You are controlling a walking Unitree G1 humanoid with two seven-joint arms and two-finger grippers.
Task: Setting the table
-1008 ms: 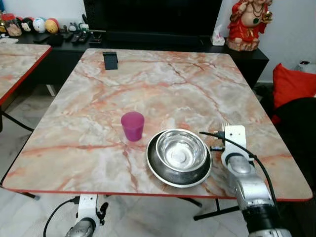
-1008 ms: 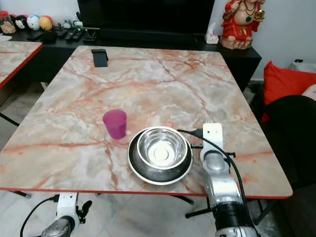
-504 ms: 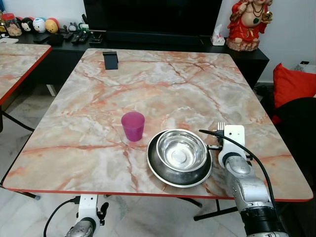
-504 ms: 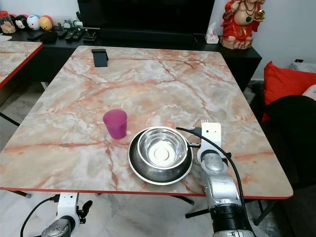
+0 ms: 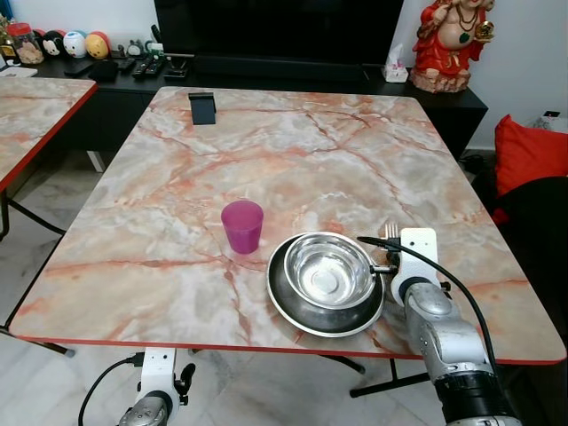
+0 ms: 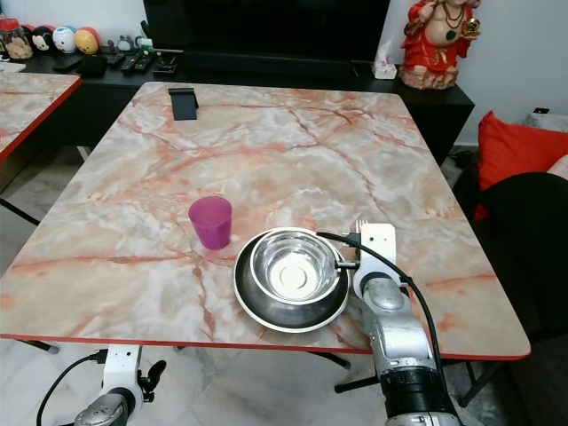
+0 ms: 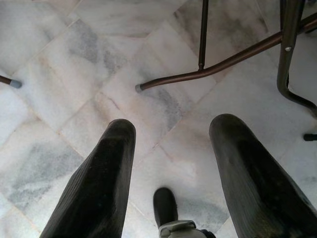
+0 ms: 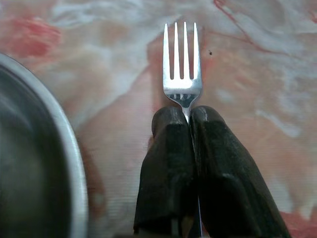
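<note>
The right gripper (image 8: 189,116) is pinching a fork (image 8: 182,74) between closed jaws, the tines sticking out just past the fingertips over the table (image 5: 293,151). A bowl (image 5: 327,271) is sitting in a plate (image 5: 293,312) just beside those jaws, with a cup (image 5: 242,225) farther off beyond the bowl. The left gripper (image 7: 171,144) is hanging idle over the floor (image 7: 59,64), jaws standing apart and holding nothing.

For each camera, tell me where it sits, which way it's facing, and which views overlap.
Left eye view: head camera, looking forward and down at the marble table; the right arm reaches beside the steel bowl.
Right eye view: its stereo twin, same scene, with the pink cup.
Left wrist view: looks down along the open left gripper at the tiled floor.
Right wrist view: looks along the right gripper, shut on a fork.
Eye views and the right wrist view share fork and bowl.
</note>
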